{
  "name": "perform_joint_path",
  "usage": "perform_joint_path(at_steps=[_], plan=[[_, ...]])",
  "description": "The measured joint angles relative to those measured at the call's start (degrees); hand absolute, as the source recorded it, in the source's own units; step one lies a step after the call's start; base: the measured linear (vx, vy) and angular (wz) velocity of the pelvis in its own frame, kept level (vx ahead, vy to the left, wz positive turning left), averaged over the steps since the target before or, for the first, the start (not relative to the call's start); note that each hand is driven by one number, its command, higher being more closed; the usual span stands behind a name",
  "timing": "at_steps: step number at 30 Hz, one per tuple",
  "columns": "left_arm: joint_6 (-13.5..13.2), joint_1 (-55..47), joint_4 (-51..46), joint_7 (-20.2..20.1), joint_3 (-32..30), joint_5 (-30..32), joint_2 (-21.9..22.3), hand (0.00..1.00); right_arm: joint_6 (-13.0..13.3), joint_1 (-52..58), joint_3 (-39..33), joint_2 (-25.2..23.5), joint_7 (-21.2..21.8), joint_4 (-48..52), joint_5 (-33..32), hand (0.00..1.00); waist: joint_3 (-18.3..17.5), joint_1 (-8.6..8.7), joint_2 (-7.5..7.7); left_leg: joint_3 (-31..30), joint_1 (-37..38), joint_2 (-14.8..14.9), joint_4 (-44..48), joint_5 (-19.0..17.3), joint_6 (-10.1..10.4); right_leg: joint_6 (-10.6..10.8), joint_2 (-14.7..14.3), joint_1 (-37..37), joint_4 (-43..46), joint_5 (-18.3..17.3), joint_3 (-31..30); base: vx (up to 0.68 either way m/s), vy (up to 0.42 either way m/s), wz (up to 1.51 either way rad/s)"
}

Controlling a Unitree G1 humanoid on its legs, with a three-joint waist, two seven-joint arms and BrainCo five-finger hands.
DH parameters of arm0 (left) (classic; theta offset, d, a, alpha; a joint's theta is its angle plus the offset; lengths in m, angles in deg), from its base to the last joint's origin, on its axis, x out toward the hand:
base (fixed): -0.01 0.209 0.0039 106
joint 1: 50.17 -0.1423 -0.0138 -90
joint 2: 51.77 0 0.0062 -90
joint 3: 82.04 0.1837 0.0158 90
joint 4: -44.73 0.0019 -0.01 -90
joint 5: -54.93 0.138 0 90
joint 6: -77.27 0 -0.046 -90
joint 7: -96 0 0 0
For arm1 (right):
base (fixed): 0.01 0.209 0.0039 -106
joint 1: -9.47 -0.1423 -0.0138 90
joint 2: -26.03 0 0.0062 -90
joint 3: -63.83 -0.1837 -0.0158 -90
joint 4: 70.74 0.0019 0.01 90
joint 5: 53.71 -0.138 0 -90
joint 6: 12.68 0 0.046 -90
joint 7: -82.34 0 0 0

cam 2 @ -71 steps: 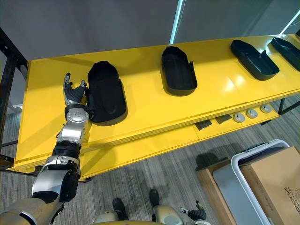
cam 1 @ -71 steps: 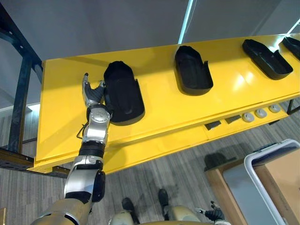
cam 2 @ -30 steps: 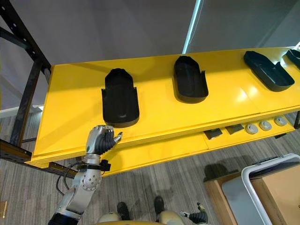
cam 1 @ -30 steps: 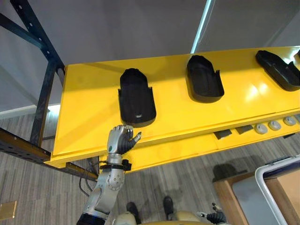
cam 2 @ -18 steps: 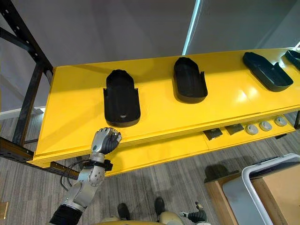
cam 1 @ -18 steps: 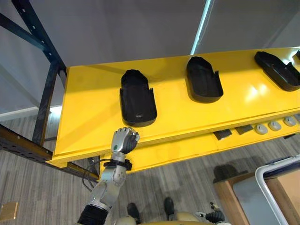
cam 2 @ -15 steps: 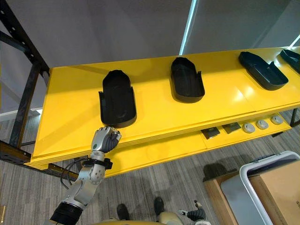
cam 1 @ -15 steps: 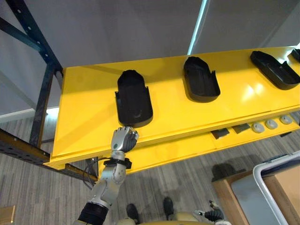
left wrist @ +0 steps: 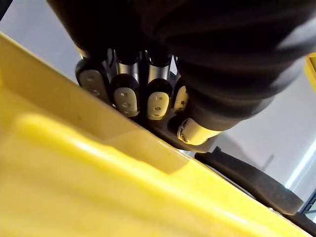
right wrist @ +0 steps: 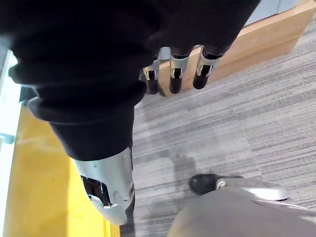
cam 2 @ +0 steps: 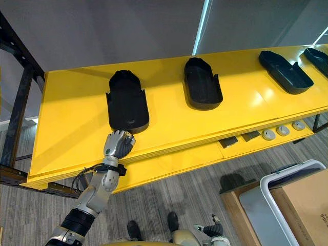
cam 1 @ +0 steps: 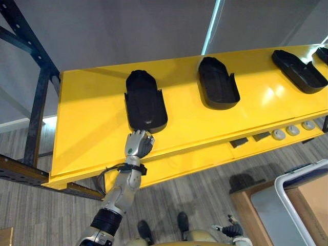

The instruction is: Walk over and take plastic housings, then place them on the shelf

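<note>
Judged well along, perhaps done for this load. Counted on the yellow shelf (cam 1: pixel 92 128): four black plastic housings, lying hollow side up in a row along it and well apart from one another. Leftmost housing (cam 1: pixel 146 101) toward the shelf's left end, second housing (cam 1: pixel 219 83) about the middle, third housing (cam 1: pixel 299 64) toward the right end, fourth housing (cam 1: pixel 323 54) cut off at the far right. Nothing carried in either hand. Left hand (cam 1: pixel 138 144) balled into an empty fist at the shelf's front edge, just beside the near end of the leftmost housing; cannot tell whether touching it. Right hand (right wrist: pixel 173 74) hanging low over the floor, fingers loose, nothing in them. Left to do, as a guess: draw the left arm clear of the shelf, then fetch further housings if the job calls for more. Also counted, on the lower ledge under the front edge toward the right: three round grey discs (cam 1: pixel 293 130) and two small dark blocks (cam 1: pixel 238 143).
</note>
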State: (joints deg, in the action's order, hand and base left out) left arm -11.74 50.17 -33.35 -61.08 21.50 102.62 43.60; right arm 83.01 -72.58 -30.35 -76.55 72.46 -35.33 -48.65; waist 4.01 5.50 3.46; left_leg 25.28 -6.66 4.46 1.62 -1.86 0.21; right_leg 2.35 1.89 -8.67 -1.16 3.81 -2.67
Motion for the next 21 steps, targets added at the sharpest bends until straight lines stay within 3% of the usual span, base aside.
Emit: perform_joint_path(at_steps=[12,21], plan=[[0.83,2.30,-0.97,1.25,-1.97,-2.31,2.98,1.00,-0.56,0.11,-0.60,-0.63,-0.04,2.03,-0.01,0.00,1.49,-0.29,0.73,0.28,-5.49,3.11,10.63,-6.29,0.05,0.27,-0.78,-1.62,1.22,-0.01,-0.97,0.00,0.010,-0.03],[1.02,1.95,-5.06,1.07,-1.68,-3.28,3.78,1.00,-0.49,0.10,-1.66,-0.90,-0.07,2.13,-0.04,0.00,2.78,-1.12,0.76,-0.56,-7.19,4.66,14.82,-8.40,0.14,0.13,-1.53,-1.50,1.34,-0.10,-0.87,0.01,0.009,-0.01]])
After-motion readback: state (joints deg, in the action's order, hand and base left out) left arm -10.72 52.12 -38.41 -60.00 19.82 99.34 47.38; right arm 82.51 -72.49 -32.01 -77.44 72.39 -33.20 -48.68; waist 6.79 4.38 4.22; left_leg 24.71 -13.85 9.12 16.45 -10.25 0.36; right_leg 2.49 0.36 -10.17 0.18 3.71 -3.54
